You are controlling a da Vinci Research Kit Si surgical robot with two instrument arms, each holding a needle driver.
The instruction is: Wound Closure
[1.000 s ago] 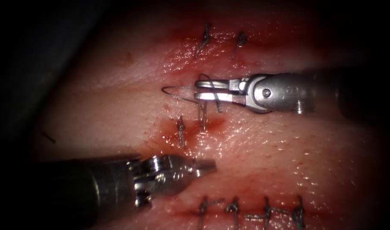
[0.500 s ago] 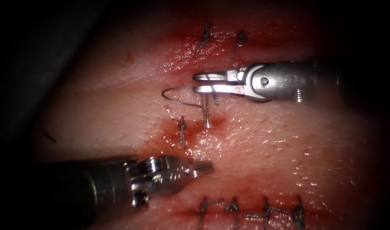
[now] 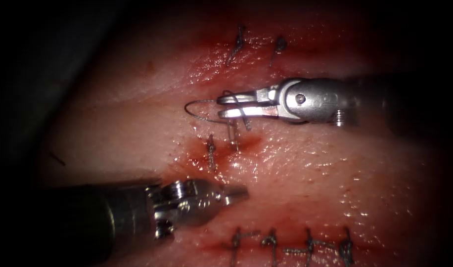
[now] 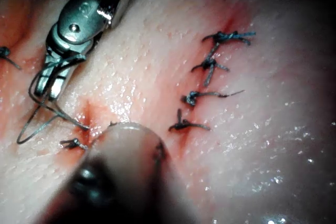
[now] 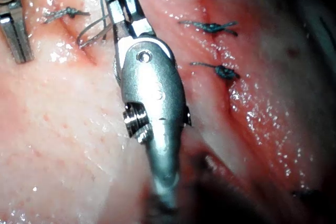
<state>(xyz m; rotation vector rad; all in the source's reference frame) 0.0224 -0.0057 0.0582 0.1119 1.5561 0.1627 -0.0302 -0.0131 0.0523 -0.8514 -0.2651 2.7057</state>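
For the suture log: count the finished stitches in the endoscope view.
7 stitches. Two at the top, one mid-field left of the thread, four along the bottom. Others may be hidden. Right tool open, thread looped round it; left tool shut, empty.

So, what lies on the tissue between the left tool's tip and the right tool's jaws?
In the endoscope view, a tied stitch in red fluid lies between the left tool and the right tool, with thread rising to the right tool.
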